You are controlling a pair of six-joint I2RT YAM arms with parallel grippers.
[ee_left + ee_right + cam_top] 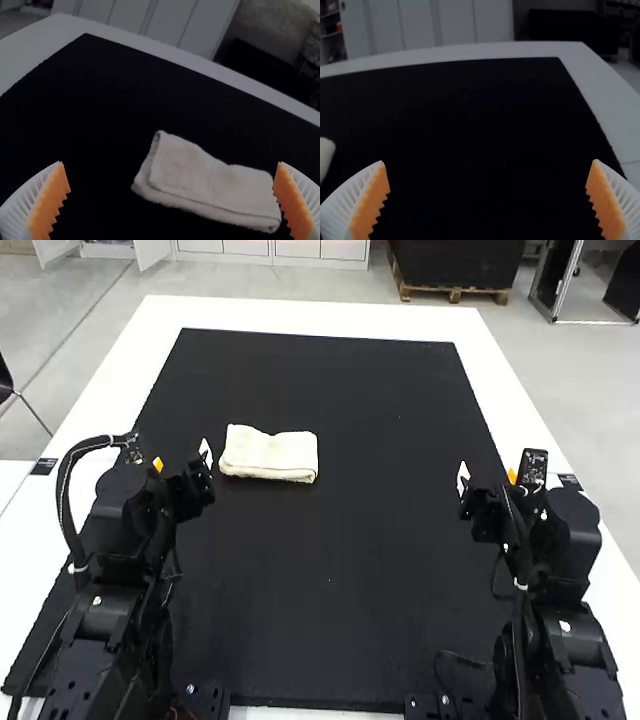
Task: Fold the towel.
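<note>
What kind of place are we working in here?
Probably a robot lab or workshop test bench: two robot arms are mounted at a white table, a black mat covers most of its top, and a small folded towel lies there as practice material.

The white, flat-topped counter (300, 315) supports a large black rectangular mat (350, 590). A folded cream fabric towel (268, 455) lies flat on the mat, left of its centre.
</note>
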